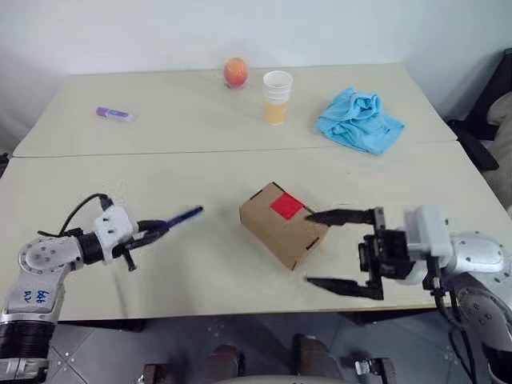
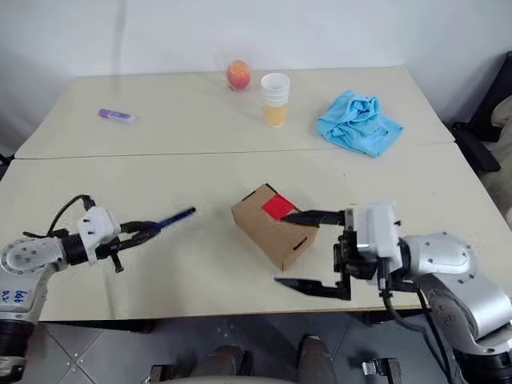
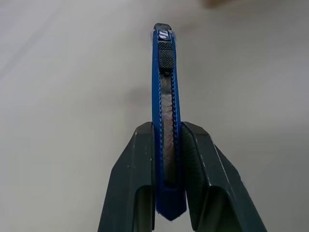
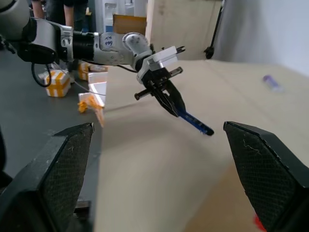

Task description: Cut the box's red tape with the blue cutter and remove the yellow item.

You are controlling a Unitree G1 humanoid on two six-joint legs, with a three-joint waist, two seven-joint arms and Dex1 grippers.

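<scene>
Left claw (image 1: pixel 150 230) clamped on slim blue pen-like cutter (image 1: pixel 182 216), tip aimed toward small brown cardboard carton (image 1: pixel 282 226) mid-counter (image 1: pixel 200 272), apparently readying a cut at its red tape patch (image 1: pixel 286 206); right claw (image 1: pixel 346 250) gapes wide, empty, flanking carton's near end, likely to steady it

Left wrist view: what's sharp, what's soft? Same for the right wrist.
Left wrist view: blue cutter and left gripper sharp, table behind a featureless blur. Right wrist view: own fingers sharp, the cutter in focus, background clutter fairly sharp.
</scene>
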